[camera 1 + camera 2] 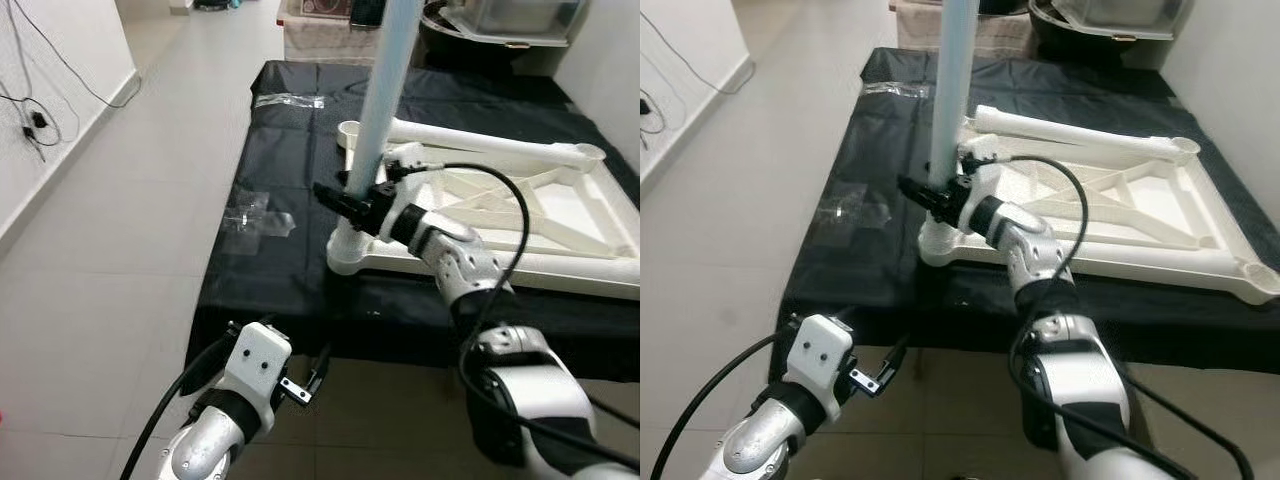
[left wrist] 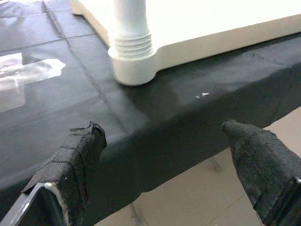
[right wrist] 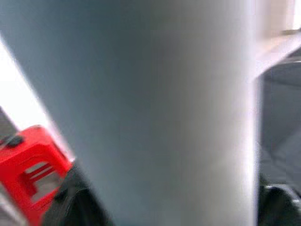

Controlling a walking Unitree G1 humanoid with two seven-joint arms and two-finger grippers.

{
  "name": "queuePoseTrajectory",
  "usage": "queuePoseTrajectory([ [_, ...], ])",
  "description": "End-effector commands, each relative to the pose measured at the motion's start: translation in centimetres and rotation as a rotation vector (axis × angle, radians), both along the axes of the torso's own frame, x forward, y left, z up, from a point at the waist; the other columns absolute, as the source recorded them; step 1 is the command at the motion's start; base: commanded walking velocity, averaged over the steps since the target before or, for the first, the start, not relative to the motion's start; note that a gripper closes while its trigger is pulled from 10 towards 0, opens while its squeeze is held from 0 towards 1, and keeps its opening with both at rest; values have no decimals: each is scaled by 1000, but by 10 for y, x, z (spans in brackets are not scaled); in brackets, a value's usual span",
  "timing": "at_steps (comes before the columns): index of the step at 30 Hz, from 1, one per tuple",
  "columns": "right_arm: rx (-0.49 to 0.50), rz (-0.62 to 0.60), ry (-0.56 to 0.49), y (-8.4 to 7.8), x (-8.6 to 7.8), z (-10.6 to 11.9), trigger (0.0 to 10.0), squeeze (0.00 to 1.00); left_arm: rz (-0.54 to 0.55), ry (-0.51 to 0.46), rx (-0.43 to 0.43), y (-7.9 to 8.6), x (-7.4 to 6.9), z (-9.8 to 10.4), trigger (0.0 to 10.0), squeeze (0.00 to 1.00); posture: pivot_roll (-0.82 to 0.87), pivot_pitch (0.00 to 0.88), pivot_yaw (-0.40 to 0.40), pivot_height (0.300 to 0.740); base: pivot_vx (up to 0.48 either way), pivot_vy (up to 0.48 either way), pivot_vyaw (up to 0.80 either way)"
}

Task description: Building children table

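A low table draped in a black cloth (image 1: 300, 250) carries everything, with pale tiled floor (image 1: 130, 230) running wide and open along its left edge and in front of its near edge. Upside down on the cloth lies the white children's tabletop (image 1: 560, 210), spanning from near the cloth's middle toward the right edge, its near rail close to and roughly parallel with the cloth's near edge. A loose white leg (image 1: 490, 148) lies across its far side. At the tabletop's near left corner a pale blue-white leg (image 1: 385, 90) stands upright in the round corner socket (image 2: 134, 66), threads showing at its base. The right gripper (image 1: 345, 203) is clamped around this upright leg just above the socket. The left gripper (image 2: 164, 155) hangs spread apart in front of the cloth's near edge, holding nothing. Strips of clear tape are stuck on the cloth along its left edge. No writing can be read anywhere.
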State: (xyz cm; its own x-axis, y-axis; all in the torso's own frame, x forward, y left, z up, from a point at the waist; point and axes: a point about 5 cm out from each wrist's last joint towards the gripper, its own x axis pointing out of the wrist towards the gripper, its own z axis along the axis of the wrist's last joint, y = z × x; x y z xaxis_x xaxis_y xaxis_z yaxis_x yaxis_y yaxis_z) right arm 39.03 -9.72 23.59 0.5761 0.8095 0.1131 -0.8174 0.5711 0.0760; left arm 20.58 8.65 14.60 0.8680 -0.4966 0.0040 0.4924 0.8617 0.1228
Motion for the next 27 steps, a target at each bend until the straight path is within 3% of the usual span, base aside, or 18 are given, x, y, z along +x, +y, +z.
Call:
queuePoseTrajectory([
  [1,-23,89,4,19,-4,-5,0,0,-9,18,6,-2,-3,-5,10000,0,89,131,-60,740,0,0,0],
  [4,-65,44,-20,22,-1,-7,0,0,-10,18,7,-3,-3,-5,10000,0,89,131,-62,740,0,0,0],
  [7,-82,-151,-31,15,8,-9,0,0,-12,20,5,-3,-3,-5,10000,0,87,125,-61,740,0,0,0],
  [8,-82,-151,-31,15,8,-9,0,0,-12,20,5,-3,-3,-5,10000,0,87,125,-61,740,0,0,0],
  [11,-71,-316,-7,6,14,-12,0,0,-13,22,5,-3,-4,-6,10000,0,86,124,-61,740,0,0,0],
  [12,-57,-436,13,0,16,-16,0,0,-14,23,5,-3,-4,-6,10000,0,80,124,-59,740,0,0,0],
  [13,-57,-436,13,0,16,-16,0,0,-14,23,5,-3,-4,-6,10000,0,80,124,-59,740,0,0,0],
  [14,-58,-586,21,-7,17,-20,0,0,-16,25,3,-2,-4,-7,10000,0,80,123,-55,740,0,0,0],
  [15,-58,-586,21,-7,17,-20,0,0,-16,25,3,-2,-4,-7,10000,0,80,123,-55,740,0,0,0],
  [16,-27,-913,82,-23,10,-30,0,0,-22,29,3,-3,-4,-7,10000,0,77,127,-52,740,0,0,0],
  [17,-27,-913,82,-23,10,-30,0,0,-22,29,3,-3,-4,-7,10000,0,77,127,-52,740,0,0,0],
  [19,-2,-1095,122,-29,1,-34,0,0,-24,30,2,-3,-4,-8,10000,0,75,131,-50,740,0,0,0],
  [22,39,-1172,144,-23,-7,-31,0,0,-26,30,2,-3,-5,-8,10000,0,79,138,-56,740,0,0,0],
  [26,93,-1143,126,5,-9,-21,0,0,-22,30,3,-3,-5,-7,10000,0,81,141,-57,740,0,0,0],
  [27,93,-1143,126,5,-9,-21,0,0,-22,30,3,-3,-5,-7,10000,0,81,141,-57,740,0,0,0],
])
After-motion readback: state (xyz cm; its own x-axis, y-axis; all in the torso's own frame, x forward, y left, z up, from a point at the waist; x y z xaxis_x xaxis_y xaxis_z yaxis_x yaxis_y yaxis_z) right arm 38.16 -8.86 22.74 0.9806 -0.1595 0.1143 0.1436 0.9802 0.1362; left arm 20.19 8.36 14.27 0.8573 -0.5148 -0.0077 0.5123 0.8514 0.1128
